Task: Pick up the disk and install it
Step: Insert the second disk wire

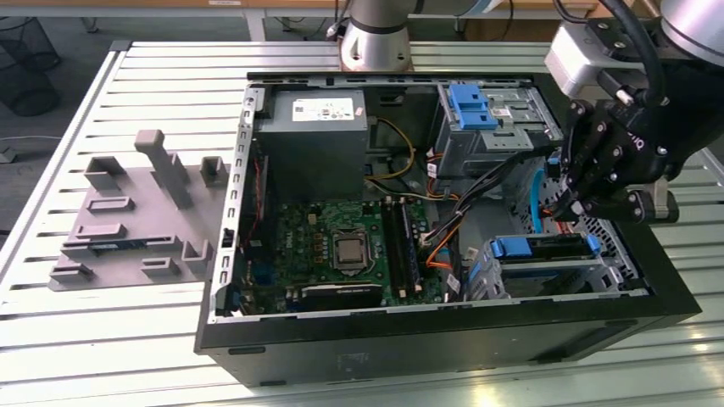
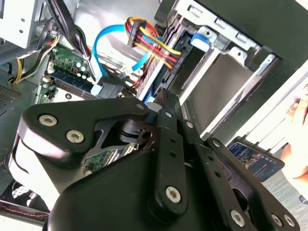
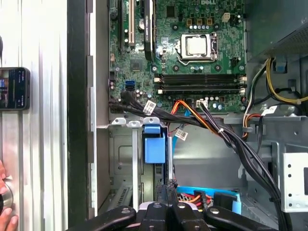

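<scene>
On the exterior view's left, a grey holder (image 1: 125, 220) is seen lying on the table (image 1: 68, 331). Next to it, the open computer case (image 1: 453, 339) is seen. Inside, a grey box (image 1: 311, 140) is found at the back, and a green board (image 1: 339, 246) is laid flat in front of it. Black and orange wires (image 1: 453, 225) are strung across the middle.

Further right, a metal cage (image 1: 531, 275) is fixed in the near corner of the case. The disk (image 1: 543, 248) is set in this cage, and its blue frame is seen on top. In the first wrist view, the disk (image 3: 154, 147) is tucked between the cage walls.

On the exterior view's right, the gripper (image 1: 571, 208) is held just above the disk. In the first wrist view, the gripper (image 3: 166, 192) is pressed together, with nothing seen between its fingers. Whether the disk is touched cannot be told.

The disk is likely stiff and a bit heavy for its size. Its metal is likely smooth and slippery. It can be hurt by a bump or a drop. It is best held by the long edges of the blue frame, not by the flat faces.
</scene>
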`<state>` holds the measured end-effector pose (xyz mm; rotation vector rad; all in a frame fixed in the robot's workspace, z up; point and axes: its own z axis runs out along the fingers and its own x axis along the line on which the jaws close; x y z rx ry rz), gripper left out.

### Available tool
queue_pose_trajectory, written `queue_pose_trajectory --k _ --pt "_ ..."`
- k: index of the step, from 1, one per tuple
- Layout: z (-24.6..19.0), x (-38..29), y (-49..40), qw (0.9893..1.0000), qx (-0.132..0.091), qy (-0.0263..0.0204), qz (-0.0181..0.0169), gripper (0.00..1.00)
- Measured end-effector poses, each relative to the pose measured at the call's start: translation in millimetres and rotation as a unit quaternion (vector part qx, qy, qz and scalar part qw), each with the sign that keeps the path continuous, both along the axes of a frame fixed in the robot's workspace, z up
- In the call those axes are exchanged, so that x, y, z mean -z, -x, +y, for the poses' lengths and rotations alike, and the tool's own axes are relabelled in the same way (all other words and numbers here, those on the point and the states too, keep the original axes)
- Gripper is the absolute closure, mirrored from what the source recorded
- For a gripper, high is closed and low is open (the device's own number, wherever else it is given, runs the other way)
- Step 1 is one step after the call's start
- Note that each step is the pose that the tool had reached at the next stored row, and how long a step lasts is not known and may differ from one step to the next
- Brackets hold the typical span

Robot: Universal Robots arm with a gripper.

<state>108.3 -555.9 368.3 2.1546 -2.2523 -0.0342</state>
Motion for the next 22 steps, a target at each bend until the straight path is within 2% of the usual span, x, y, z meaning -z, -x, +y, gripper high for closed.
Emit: queue_pose_trajectory --k 4,13,17,22 --pt "0.5 -1.7 2.0 1.0000 0.000 0.0001 -0.0026 0.89" --pt "5.3 -14.2 2.8 1.0000 0.000 0.0000 -0.0063 0.89" --pt "5.4 -14.6 6.4 1.0000 0.000 -0.0003 -0.0072 0.89" --pt "5.3 -14.5 11.2 0.9999 0.000 -0.0003 -0.0112 0.89"
